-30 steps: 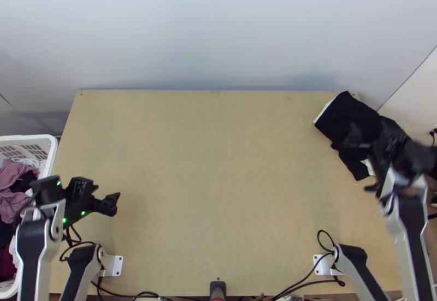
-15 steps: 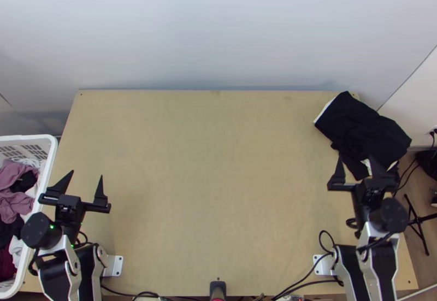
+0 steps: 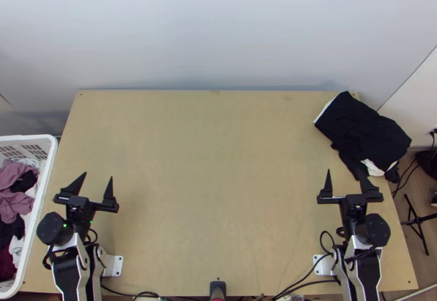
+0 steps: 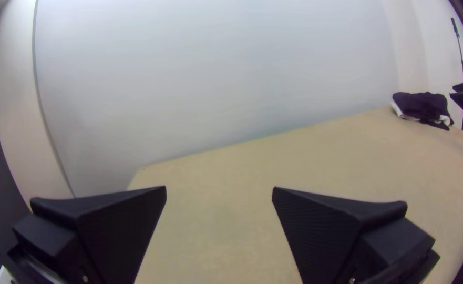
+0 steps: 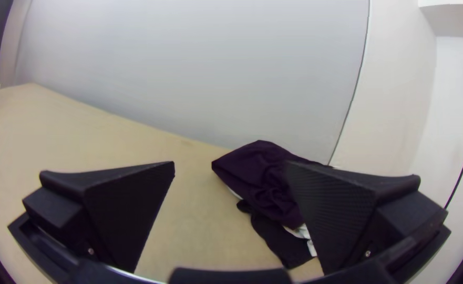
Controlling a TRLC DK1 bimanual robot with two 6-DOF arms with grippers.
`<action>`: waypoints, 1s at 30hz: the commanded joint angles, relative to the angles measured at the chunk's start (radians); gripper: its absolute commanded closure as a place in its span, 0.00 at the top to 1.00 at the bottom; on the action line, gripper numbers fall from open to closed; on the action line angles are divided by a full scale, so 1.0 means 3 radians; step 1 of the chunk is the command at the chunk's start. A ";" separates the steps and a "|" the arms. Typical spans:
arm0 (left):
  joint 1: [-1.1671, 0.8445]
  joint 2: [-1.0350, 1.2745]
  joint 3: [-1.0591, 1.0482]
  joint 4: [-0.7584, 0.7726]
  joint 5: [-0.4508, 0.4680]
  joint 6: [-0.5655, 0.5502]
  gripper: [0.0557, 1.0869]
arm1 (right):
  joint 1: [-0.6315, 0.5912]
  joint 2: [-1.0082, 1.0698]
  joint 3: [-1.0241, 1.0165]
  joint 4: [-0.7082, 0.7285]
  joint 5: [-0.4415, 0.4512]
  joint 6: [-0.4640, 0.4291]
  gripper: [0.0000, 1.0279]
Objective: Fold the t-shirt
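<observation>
Right gripper point(image 3: 345, 173) farther from black cloth point(image 3: 361, 131)

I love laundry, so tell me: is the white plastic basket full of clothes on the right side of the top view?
No, the basket is at the left.

Black cloth point(image 3: 360, 129) with white bits, tan table point(image 3: 218, 192) (basket point(image 3: 48, 170) white too)

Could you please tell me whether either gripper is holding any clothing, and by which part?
Nothing is held: the left gripper and the right gripper are both open and empty.
</observation>
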 commanded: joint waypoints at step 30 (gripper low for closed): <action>-0.0085 -0.0010 -0.0198 0.0072 0.0015 0.0085 0.95 | 0.0055 -0.0093 -0.0097 -0.0058 0.0006 0.0065 0.96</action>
